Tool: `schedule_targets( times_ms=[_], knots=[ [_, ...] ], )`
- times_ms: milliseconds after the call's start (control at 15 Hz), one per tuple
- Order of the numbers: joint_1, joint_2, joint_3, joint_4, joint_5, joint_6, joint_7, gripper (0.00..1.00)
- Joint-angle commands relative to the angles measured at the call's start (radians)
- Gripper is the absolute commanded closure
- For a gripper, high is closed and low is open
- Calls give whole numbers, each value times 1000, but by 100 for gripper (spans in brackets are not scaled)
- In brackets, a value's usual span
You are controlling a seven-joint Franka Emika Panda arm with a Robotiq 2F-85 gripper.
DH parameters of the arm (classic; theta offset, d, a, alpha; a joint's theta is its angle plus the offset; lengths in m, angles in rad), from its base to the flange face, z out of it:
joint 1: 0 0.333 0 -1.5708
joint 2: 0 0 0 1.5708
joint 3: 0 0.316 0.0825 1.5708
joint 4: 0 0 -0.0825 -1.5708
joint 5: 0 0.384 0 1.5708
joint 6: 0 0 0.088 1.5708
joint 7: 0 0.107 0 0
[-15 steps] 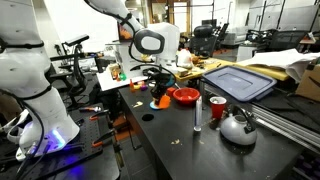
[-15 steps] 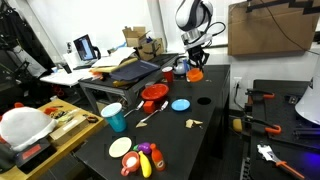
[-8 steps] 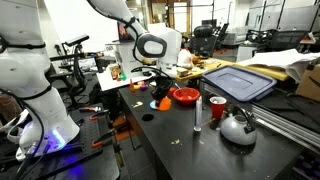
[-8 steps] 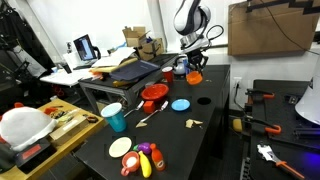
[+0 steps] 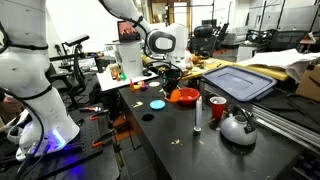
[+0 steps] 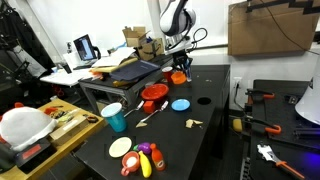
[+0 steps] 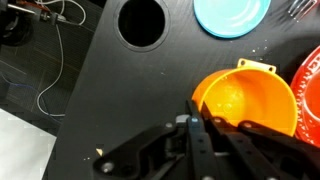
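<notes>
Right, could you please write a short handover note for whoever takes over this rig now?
Jaws: shut on the rim of the orange plastic cup, held clear above the black table.
Nearby: the round light-blue plate and the red bowl sit on the table close by; a round hole is in the tabletop.
Done: cup gripped and off the table.
Left: cup not yet set down anywhere.
</notes>
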Motion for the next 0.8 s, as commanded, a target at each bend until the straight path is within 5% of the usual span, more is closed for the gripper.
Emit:
schedule_targets(
  times_ms=[0, 333, 400, 533, 733],
  knots=[
    [-5, 82, -3, 111, 42, -47, 47, 99],
    [-19, 163, -27, 203, 55, -66, 78, 99],
    [-19, 171, -31, 213, 47, -74, 78, 71],
    [1, 140, -35, 181, 19, -59, 71, 65],
    [78, -5, -1, 13, -59, 17, 9, 42]
  ],
)
